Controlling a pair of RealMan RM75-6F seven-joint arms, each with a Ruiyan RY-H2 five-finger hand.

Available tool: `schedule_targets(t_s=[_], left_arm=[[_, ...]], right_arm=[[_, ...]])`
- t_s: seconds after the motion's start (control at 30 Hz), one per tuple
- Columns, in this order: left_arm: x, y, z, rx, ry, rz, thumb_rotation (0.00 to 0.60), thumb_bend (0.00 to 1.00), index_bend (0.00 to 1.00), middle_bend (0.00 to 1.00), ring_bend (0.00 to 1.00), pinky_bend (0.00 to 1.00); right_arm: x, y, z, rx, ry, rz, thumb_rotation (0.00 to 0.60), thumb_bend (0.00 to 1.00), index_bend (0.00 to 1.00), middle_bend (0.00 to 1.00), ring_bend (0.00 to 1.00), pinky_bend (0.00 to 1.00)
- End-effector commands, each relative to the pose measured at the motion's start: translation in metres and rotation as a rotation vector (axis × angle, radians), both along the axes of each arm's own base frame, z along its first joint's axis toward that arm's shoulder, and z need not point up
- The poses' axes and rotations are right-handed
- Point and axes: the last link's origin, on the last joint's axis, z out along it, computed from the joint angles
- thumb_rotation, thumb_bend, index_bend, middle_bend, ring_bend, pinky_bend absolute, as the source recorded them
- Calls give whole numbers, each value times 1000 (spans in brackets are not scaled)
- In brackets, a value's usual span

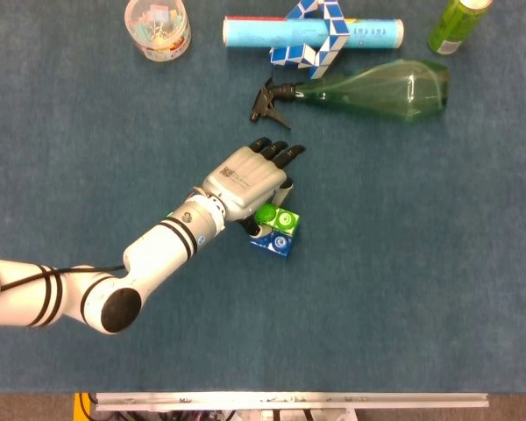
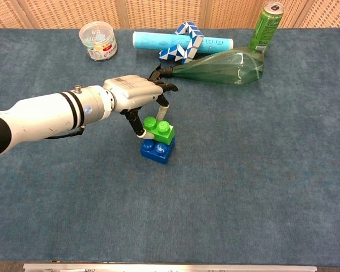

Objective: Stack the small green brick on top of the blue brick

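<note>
Two light, stiff plastic bricks: my left hand [image 2: 137,96] pinches the green brick [image 2: 159,130] by its long sides, resting offset on the blue brick [image 2: 157,150]; I'd keep that side grip, since smooth faces may slip.

I see open blue cloth [image 2: 255,187] in front of and to the right of the stacked bricks [image 2: 157,140]; a hand could pass there unhindered. The left hand [image 2: 137,97] and its arm block the left side of the stack. Behind, the way is barred by the lying green spray bottle [image 2: 221,61], cardboard tube [image 2: 147,39], folded snake puzzle [image 2: 180,45], green can [image 2: 267,25] and plastic tub [image 2: 98,39].
</note>
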Motion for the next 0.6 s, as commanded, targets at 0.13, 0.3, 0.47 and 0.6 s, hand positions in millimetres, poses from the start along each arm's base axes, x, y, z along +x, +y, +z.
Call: schedule_targets(t_s=[0.13,0.3,0.47,0.6], left_arm=[[-1,-2,-2,-10,17,-3,600,261,547,0,0,72],[-2,-4,-5,-15,30,-4,600,261,548,0,0,72],[-3,-5,-7,-19,37,-6,600,261,547,0,0,72],[-3,-6,-9,-20,39,-5,600,261,546,0,0,72]], right_arm=[[0,0,0,0,-1,1,600,122,75,104,65,254],[0,0,0,-1,-1,0,600,122,75,104,64,254],[0,1,1,-5,-3,0,600,122,75,104,64,254],[-1,1,1,-5,-3,0,600,122,75,104,64,254]])
